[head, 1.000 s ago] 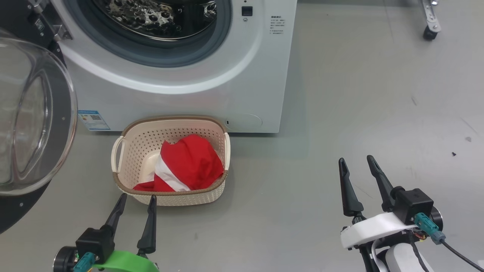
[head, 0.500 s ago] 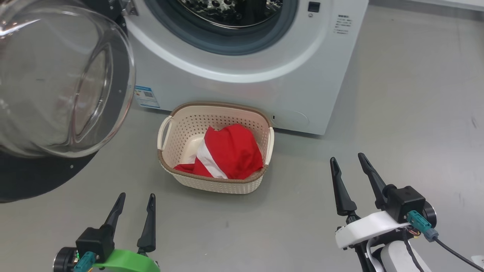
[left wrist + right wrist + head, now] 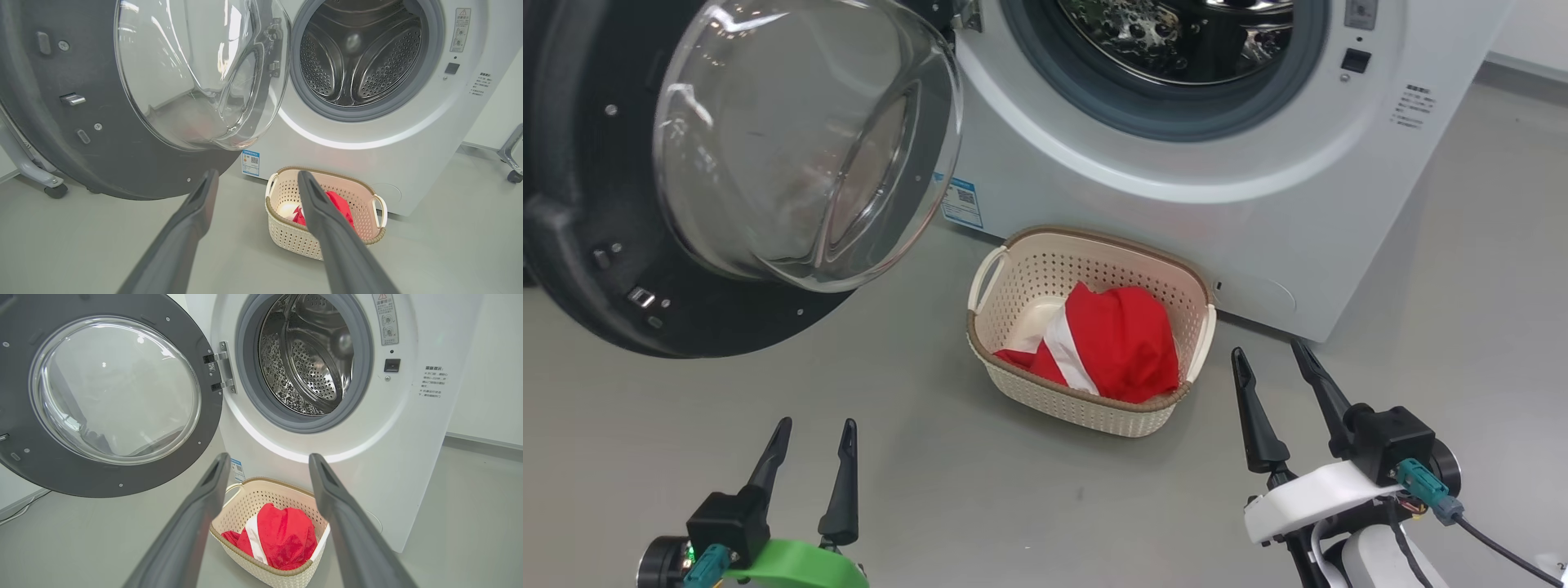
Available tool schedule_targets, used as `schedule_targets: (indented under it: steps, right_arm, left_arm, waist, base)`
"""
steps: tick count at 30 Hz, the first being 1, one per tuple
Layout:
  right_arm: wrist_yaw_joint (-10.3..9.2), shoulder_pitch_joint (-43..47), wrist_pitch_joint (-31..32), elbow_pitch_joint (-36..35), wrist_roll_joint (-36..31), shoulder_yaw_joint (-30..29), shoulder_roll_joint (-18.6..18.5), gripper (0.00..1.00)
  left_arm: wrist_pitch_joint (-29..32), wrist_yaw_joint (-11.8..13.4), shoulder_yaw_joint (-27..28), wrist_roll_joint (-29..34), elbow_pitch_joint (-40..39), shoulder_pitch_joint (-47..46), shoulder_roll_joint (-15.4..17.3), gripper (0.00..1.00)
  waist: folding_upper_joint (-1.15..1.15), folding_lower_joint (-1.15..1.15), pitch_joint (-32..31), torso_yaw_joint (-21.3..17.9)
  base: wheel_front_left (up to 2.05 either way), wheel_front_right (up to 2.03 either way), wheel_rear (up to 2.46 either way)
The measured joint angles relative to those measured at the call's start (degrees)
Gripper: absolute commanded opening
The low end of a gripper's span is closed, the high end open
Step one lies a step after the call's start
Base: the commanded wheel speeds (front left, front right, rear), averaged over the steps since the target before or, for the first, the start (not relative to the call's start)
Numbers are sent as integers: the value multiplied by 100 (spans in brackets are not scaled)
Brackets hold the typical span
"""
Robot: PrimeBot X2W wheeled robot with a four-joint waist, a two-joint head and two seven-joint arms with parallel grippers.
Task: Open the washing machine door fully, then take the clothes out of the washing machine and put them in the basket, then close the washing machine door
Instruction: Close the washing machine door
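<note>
No wording is coming through legibly. A blue label sticker [image 3: 961, 202] with a QR-style square is showing low on the front of the washing machine [image 3: 1143, 212]. A warning sticker [image 3: 385, 318] with a red triangle is sitting above the latch socket [image 3: 391, 365], tiny printed lines [image 3: 433, 381] running beside it.

The clothes [image 3: 1131, 347] are red with a white stripe, the basket [image 3: 1086, 412] perforated cream.

Ahead of my left gripper [image 3: 818, 422] I read the washing machine door [image 3: 572, 204]: matt dark plastic rim, glossy clear glass bowl [image 3: 792, 139]. Beyond it, the washing machine [image 3: 1176, 220]: smooth glossy white casing, grey rubber gasket [image 3: 1160, 126], polished perforated steel drum [image 3: 1176, 41]. Ahead of my right gripper [image 3: 1267, 348], the basket [image 3: 1078, 408]: cream perforated plastic; the clothes [image 3: 1131, 343]: matt red cloth.
</note>
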Motion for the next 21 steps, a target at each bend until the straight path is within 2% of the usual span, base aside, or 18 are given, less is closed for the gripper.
schedule_targets:
  steps: [9,21]
  right_arm:
    - [44,6,0,85,41,242,8,100]
    - [49,-3,0,154,45,394,11,100]
  left_arm:
    - [0,125,266,18,-71,40,1,100]
    - [0,127,355,18,-238,137,1,100]
  waist:
    - [0,0,-214,489]
    - [0,0,-251,594]
  base:
    - [0,0,0]
    - [0,0,0]
